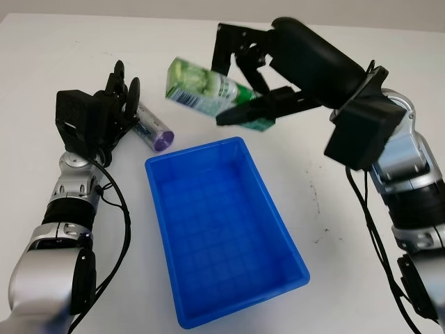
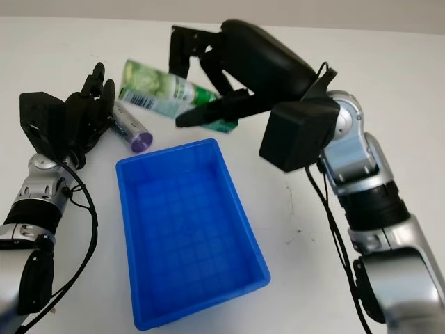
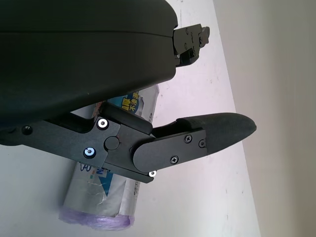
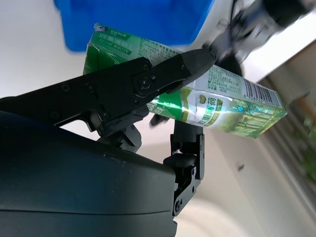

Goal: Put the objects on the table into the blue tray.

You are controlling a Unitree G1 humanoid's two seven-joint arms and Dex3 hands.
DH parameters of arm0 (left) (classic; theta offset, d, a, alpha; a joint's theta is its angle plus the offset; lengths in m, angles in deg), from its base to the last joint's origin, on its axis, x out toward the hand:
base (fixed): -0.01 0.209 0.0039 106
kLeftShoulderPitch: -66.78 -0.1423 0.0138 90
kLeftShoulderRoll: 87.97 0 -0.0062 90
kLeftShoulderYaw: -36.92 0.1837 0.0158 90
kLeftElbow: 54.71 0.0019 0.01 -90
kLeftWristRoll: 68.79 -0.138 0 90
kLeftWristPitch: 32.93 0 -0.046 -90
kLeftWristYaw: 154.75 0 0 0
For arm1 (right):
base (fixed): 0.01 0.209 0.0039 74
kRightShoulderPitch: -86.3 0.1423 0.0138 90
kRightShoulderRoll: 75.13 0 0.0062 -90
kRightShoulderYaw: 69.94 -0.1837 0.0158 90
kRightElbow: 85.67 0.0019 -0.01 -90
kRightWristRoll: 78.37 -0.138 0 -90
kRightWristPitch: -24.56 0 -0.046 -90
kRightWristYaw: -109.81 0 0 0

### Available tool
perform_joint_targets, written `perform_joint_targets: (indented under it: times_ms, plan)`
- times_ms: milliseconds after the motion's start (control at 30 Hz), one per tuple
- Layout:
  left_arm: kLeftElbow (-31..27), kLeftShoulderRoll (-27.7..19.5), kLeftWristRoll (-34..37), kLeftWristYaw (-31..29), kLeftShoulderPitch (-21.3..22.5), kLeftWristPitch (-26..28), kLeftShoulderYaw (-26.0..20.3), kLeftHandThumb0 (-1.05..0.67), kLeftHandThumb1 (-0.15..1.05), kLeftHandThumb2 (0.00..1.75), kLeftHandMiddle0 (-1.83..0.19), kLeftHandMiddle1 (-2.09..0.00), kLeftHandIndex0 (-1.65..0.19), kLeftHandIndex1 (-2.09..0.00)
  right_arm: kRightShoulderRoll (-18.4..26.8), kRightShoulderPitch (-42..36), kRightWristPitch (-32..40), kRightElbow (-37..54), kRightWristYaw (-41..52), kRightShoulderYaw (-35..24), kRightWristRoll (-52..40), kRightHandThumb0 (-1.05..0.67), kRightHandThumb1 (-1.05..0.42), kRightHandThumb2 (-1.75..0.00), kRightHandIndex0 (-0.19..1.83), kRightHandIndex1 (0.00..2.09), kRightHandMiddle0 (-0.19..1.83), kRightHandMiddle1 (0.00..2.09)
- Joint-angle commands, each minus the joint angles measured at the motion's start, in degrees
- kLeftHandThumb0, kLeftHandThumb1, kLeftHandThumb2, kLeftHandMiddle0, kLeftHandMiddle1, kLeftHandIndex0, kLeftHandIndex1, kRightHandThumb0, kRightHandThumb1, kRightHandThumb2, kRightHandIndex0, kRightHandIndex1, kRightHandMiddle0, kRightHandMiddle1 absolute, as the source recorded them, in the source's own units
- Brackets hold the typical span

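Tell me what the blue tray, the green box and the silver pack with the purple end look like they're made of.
Blue tray: likely moulded plastic, smooth and slightly glossy, with a grid pattern on its floor.
Green box, held in the right robot hand: probably glossy printed carton or film; it catches highlights.
Silver pack, under the left robot hand: seems to be crinkled plastic wrap, wrinkled in the wrist view.

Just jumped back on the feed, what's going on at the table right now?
The right hand grips a green carton, held in the air beyond the far end of the blue tray. Nothing is in the tray yet. The left hand is at a silver packet with a purple end lying on the table left of the tray; it has not gripped it.
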Motion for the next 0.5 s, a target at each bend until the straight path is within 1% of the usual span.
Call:
perform_joint_targets:
  times_ms: [0, 167, 200, 267, 333, 367, 400, 433, 467]
  plan:
    - [0.25, -0.38, 0.21, -0.15, 0.53, -0.28, -0.06, -0.81, 1.05, 0.67, 0.19, 0.0, 0.19, 0.0, 1.38, -1.38, 3.53, 3.73, 3.08, -0.32, -1.16, -0.4, -1.02, -0.05, 1.22, 2.09, 0.9, 2.09]
    - [0.67, -0.31, 0.34, -0.29, 0.66, -0.7, -0.16, -0.8, 1.05, 0.67, 0.19, 0.0, 0.19, 0.0, 2.37, -2.4, 6.28, 6.69, 8.6, 1.35, 0.95, -0.41, -1.01, -0.05, 1.2, 2.09, 0.92, 2.09]
    - [0.7, -0.32, 0.33, -0.33, 0.69, -0.72, -0.14, -0.8, 1.05, 0.67, 0.19, 0.0, 0.19, 0.0, 2.68, -2.3, 6.97, 6.89, 10.14, 1.77, 1.0, -0.41, -1.01, -0.05, 1.18, 2.09, 0.9, 2.09]
    - [0.78, -0.32, 0.34, -0.38, 0.75, -0.77, -0.13, -0.8, 1.05, 0.67, 0.19, 0.0, 0.19, 0.0, 3.49, -1.71, 8.58, 7.01, 13.57, 2.7, 1.09, -0.43, -1.02, -0.06, 1.11, 2.09, 0.78, 2.09]
    - [0.69, -0.26, 0.42, -0.29, 0.78, -0.6, -0.2, -0.8, 1.05, 0.67, 0.19, 0.0, 0.19, 0.0, 3.9, -1.15, 8.09, 6.13, 16.53, 3.33, 0.88, -0.46, -1.02, -0.05, 0.86, 2.09, 0.61, 2.09]
    - [0.64, -0.23, 0.45, -0.23, 0.78, -0.55, -0.22, -0.8, 1.05, 0.67, 0.19, 0.0, 0.19, 0.0, 4.0, -0.88, 7.04, 5.33, 17.94, 3.52, 0.74, -0.48, -1.01, -0.05, 0.68, 2.07, 0.53, 2.05]
    - [0.66, -0.24, 0.45, -0.31, 0.77, -0.63, -0.21, -0.8, 1.05, 0.67, 0.19, 0.0, 0.19, 0.0, 3.92, -0.77, 5.22, 4.2, 19.02, 3.56, 0.56, -0.5, -1.0, -0.05, 0.47, 1.95, 0.41, 1.91]
    - [0.7, -0.24, 0.45, -0.3, 0.79, -0.62, -0.22, -0.79, 1.05, 0.67, 0.19, 0.0, 0.19, 0.0, 3.75, -0.66, 3.61, 3.11, 19.92, 3.52, 0.34, -0.51, -0.99, -0.05, 0.38, 1.86, 0.36, 1.76]
    - [0.7, -0.24, 0.41, -0.25, 0.78, -0.61, -0.2, -0.8, 1.05, 0.67, 0.19, 0.0, 0.19, 0.0, 3.52, -0.64, 2.16, 2.14, 20.57, 3.38, 0.1, -0.53, -0.98, -0.05, 0.29, 1.74, 0.31, 1.55]
